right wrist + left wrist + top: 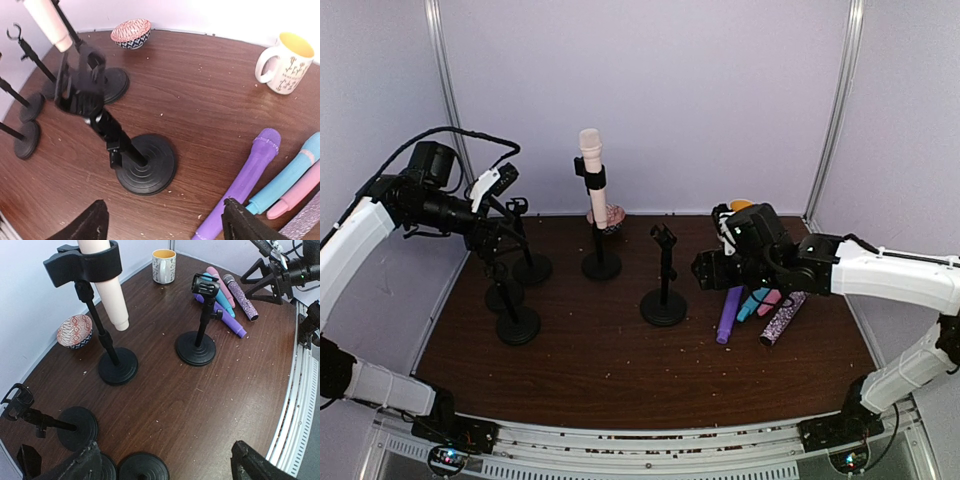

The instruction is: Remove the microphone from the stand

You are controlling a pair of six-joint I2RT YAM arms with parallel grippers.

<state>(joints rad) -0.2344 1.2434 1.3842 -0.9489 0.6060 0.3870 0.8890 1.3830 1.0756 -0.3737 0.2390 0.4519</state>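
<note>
The cream microphone [591, 160] stands upright in the clip of a black stand [601, 265] at the back middle. The left wrist view shows the microphone [111, 292] gripped by that clip [85, 262], and its lower end [47, 20] shows at the top left of the right wrist view. My left gripper [492, 250] hovers open over the left group of stands, empty [162, 460]. My right gripper [705, 270] is open and empty [165, 212], high above the table beside an empty stand [145, 162]. A purple microphone [247, 182] lies well below its right finger.
Three empty stands [517, 322] crowd the left side. Purple [730, 315], teal, pink and glitter [783, 318] microphones lie side by side at the right. A mug [164, 266] and a patterned bowl [75, 331] sit near the back wall.
</note>
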